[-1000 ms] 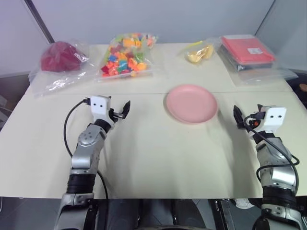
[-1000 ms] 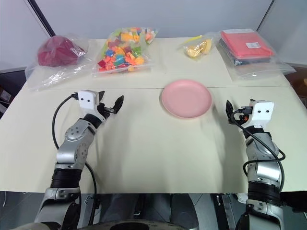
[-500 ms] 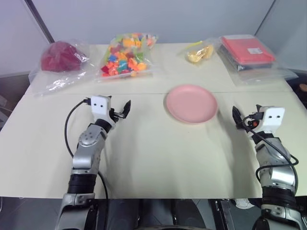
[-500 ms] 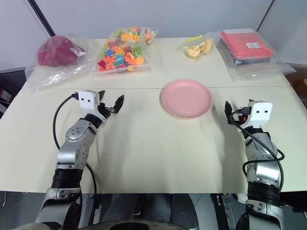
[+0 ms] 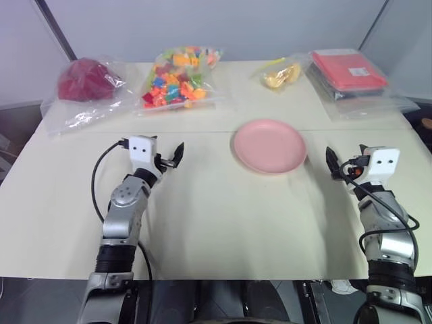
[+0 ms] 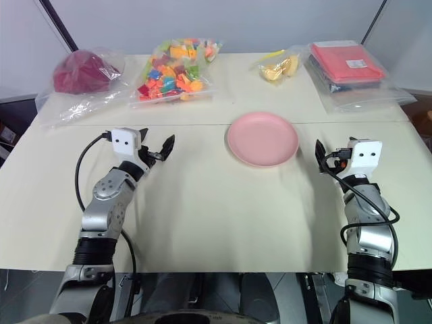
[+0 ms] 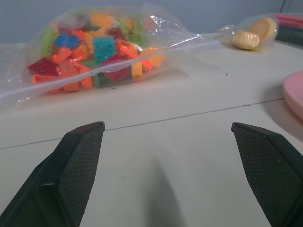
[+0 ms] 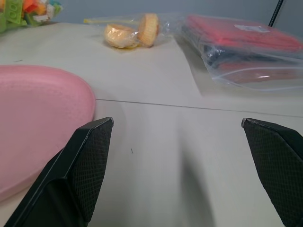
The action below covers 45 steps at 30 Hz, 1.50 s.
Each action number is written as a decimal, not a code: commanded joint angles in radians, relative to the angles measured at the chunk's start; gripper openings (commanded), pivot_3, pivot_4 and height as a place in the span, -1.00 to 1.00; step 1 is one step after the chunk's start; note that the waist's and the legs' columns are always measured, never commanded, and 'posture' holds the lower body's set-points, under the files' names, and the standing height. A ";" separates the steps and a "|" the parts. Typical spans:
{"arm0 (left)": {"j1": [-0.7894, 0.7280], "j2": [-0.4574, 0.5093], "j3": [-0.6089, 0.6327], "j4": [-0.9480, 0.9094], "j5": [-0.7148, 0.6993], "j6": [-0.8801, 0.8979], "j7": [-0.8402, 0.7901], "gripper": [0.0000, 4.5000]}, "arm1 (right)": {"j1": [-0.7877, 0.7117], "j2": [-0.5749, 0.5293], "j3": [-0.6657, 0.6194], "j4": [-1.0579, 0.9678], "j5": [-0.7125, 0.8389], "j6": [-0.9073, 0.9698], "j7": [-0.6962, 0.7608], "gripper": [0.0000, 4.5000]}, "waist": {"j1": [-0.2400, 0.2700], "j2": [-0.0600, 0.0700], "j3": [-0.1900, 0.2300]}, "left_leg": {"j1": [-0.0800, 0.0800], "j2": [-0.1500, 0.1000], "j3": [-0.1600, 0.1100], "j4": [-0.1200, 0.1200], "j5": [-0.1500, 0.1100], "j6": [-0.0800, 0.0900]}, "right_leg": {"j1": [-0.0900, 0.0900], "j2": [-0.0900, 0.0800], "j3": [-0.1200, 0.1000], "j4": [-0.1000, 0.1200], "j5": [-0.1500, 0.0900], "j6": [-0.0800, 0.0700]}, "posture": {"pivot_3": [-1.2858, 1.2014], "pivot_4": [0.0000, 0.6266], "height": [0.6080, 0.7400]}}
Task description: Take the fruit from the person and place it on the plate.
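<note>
1. A cream table carries everything; a thin seam crosses it just behind the pink plate. Beyond the table's far edge stands a pale grey wall.
2. Taking the plate as the landmark: a clear bag of coloured blocks lies behind it and to its left, and a bag with a dark red bundle lies further left, near the table's corner. A small bag of yellow pieces sits directly behind the plate, and a red flat package in clear wrap lies behind it to the right.
3. The plate is bare, lying flat between the two arms and nearer the right one.
4. The left wrist view looks low across the table at the blocks bag close up, with the plate's rim at one edge. The right wrist view shows the plate's near edge, the yellow pieces and the red package.
5. The left gripper is spread wide with nothing between its fingers, well to the left of the plate.
6. The right gripper is likewise spread wide and holds nothing, just right of the plate.
</note>
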 commanded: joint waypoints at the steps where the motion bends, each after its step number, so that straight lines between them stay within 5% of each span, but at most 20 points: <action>1: -0.007 0.006 0.002 -0.028 0.003 -0.021 -0.003 1.00 | -0.011 -0.009 -0.009 -0.019 0.002 -0.021 0.002 0.97 | 0.000 0.000 0.000 | 0.000 0.000 0.000 0.000 0.000 0.000 | 0.000 0.000 0.000 0.000 0.000 0.000 | 0.03 -0.52 1.00; 25: -0.012 0.012 0.005 -0.016 0.004 -0.021 -0.004 1.00 | -0.013 -0.026 -0.002 -0.057 0.005 0.005 0.006 0.97 | 0.000 0.000 0.000 | 0.000 0.000 0.000 0.000 0.000 0.000 | 0.000 0.000 0.000 0.000 0.000 0.000 | 0.03 -0.52 1.00; 32: -0.007 0.027 0.010 -0.015 0.001 -0.015 -0.014 1.00 | 0.064 -0.276 0.055 -0.488 0.362 0.418 0.379 0.97 | 0.000 0.000 0.000 | 0.000 0.000 -0.001 0.000 -0.001 0.002 | 0.000 0.000 0.000 0.000 0.000 0.000 | 0.03 -0.52 1.00; 36: -0.010 0.036 0.015 -0.001 -0.003 -0.018 -0.026 1.00 | 0.058 -0.346 0.067 -0.575 0.448 0.545 0.416 0.97 | 0.003 -0.001 0.000 | 0.000 0.000 -0.003 0.001 -0.002 0.004 | 0.002 0.000 -0.002 -0.001 0.000 0.000 | 0.03 -0.52 1.00; 45: -0.093 0.108 0.025 -0.105 -0.164 0.098 -0.206 1.00 | 0.015 -0.307 0.109 -0.561 0.400 0.551 0.374 0.97 | 0.005 -0.002 0.001 | 0.000 0.000 -0.003 0.002 -0.002 0.004 | 0.002 -0.001 -0.002 -0.001 0.000 0.000 | 0.03 -0.52 1.00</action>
